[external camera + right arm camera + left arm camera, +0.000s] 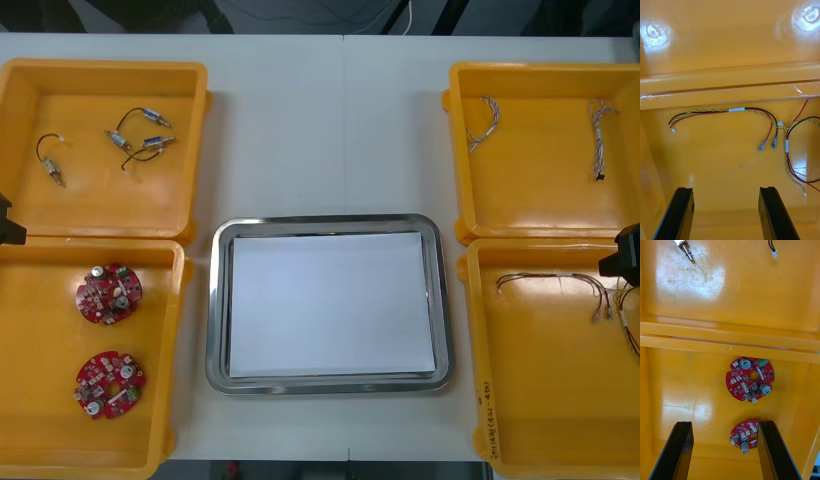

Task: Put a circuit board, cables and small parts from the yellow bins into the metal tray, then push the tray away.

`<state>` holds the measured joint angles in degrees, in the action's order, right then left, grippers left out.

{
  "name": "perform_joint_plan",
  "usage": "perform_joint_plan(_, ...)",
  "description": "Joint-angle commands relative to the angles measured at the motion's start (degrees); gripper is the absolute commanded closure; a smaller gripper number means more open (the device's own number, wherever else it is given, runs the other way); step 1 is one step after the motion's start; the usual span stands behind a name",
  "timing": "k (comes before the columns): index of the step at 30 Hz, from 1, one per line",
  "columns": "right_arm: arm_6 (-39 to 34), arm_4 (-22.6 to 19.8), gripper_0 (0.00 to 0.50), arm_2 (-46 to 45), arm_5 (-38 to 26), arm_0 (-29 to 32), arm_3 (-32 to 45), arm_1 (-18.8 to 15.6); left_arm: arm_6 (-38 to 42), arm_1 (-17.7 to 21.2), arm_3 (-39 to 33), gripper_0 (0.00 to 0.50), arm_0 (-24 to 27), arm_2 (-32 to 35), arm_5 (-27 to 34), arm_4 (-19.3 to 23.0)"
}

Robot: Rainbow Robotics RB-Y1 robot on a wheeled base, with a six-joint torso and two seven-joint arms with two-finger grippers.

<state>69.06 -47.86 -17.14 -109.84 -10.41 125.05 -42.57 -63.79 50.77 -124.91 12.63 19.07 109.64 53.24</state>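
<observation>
Left gripper [724, 423], spread wide, hangs over the near-left yellow bin [40, 400], its round circuit boards [750, 379] showing no long axis. Right gripper [725, 189], spread too, hangs over red and yellow cables [733, 110] running along the far wall of the near-right yellow bin [540, 400], plug toward the metal tray [325, 220]. They cross; lifting one may drag both.
</observation>
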Motion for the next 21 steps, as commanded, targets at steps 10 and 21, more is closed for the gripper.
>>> perform_joint_plan(10, 0.72, -0.83, 0.0, 1.05, -0.16, 0.39, -2.18, -2.69, -4.67, 2.67, -1.47, 0.0, -0.94, 1.76, 0.36, 0.2)
perform_joint_plan(21, 0.72, -0.83, 0.0, 1.05, -0.16, 0.39, -2.18, -2.69, -4.67, 2.67, -1.47, 0.0, -0.94, 1.76, 0.36, 0.2)
